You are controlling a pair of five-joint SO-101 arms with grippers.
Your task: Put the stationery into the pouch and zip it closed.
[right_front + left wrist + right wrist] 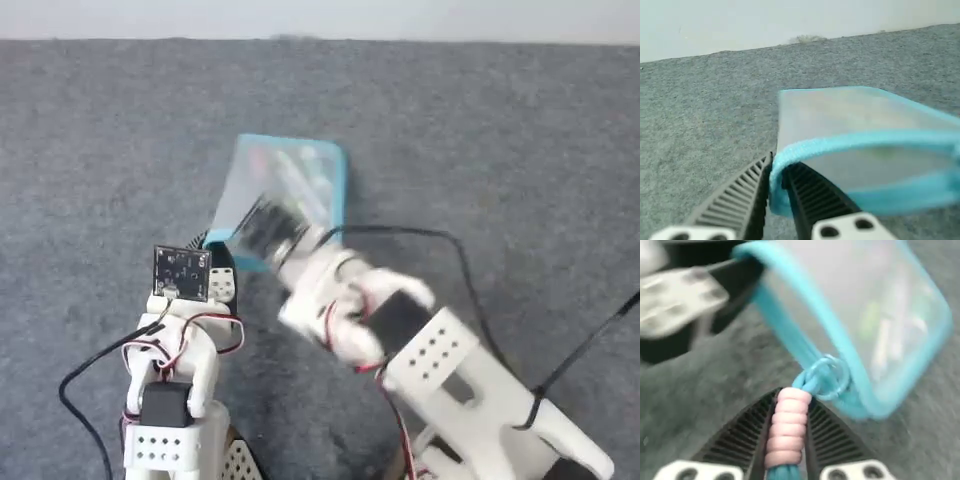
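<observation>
A translucent pouch (292, 182) with a light-blue border lies on the grey felt, partly lifted at its near end. Stationery (885, 335) shows blurred through its clear side. My left gripper (775, 167) is shut on the pouch's blue edge (790, 150) at one corner; in the high view it (212, 240) sits at the pouch's near-left corner. My right gripper (791, 397) is shut on the pink beaded zipper pull (787, 432), which hangs from a blue ring (827, 375) at the pouch's zipper end. From above, the right gripper (255, 225) overlaps the pouch's near edge.
The grey felt table top (480, 130) spreads on all sides, with a pale wall (320, 18) along its far edge. A black cable (440, 235) loops from the right arm over the table. The left arm's body (675, 300) is close beside the pouch.
</observation>
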